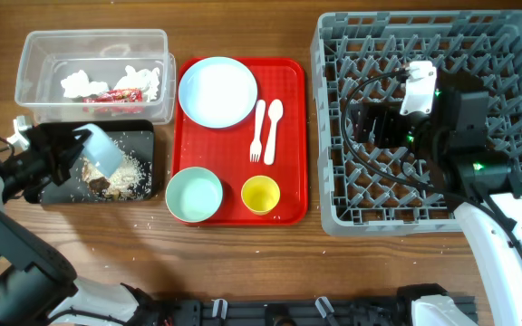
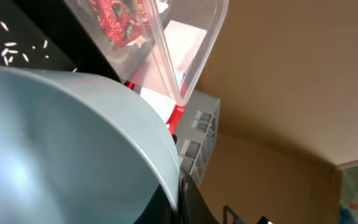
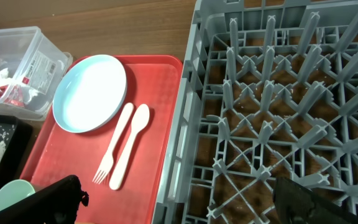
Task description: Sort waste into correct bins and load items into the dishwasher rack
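My left gripper is shut on the rim of the small pale blue bowl, holding it tilted over the black tray. That tray holds brownish food scraps and pale crumbs. The bowl fills the lower left of the left wrist view. The clear tub holds white tissue and the red wrapper, which also shows in the left wrist view. My right gripper is open and empty over the grey dishwasher rack; its fingers are over the rack's left part.
A red serving tray between bins and rack carries the pale blue plate, white fork, spoon, mint-green bowl and yellow cup. Pale crumbs lie scattered on the table around the black tray.
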{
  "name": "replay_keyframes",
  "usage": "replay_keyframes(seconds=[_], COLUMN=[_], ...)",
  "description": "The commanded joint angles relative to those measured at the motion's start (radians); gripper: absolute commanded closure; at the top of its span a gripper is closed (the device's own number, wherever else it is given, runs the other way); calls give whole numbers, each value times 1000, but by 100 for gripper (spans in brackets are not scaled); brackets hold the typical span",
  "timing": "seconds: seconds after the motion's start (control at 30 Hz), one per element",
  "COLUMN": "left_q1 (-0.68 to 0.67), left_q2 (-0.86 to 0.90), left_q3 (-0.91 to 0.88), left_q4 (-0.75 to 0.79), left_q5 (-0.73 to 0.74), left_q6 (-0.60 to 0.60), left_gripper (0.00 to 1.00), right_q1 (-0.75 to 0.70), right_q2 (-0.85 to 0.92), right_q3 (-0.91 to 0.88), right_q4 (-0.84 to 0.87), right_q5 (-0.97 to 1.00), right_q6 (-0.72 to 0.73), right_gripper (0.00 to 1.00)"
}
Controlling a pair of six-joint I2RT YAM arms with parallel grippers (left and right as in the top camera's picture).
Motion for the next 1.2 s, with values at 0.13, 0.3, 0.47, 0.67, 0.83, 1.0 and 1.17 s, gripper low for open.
replay_keyframes(seconds=[0.13,0.3,0.47,0.67,0.83,1.0,1.17], left_q1=[-339,-381,-77,134,136,136,130], left_q2=[-241,-316,-298,-232,-217,-216,-218], left_q3=[77,79,67,66,66,67,67], left_q4=[29,21,-178,-335,-354,-280,-267], left_q5=[-383,-299,-29,270,389,410,328], left_q6=[-27,47,290,433,430,335,335], left_gripper=[96,96,96,96,96,96,96], right_q1=[1,1,1,1,1,1,1], right_q2=[8,8,8,8,8,8,8], right_q3=[20,20,20,20,20,20,20], right_q4=[7,7,7,3,-5,-5,-4], right_q5=[-21,-21,-21,-21,-21,-21,-21], right_q6=[7,7,6,2,2,2,2], right_gripper=[0,0,0,0,0,0,0])
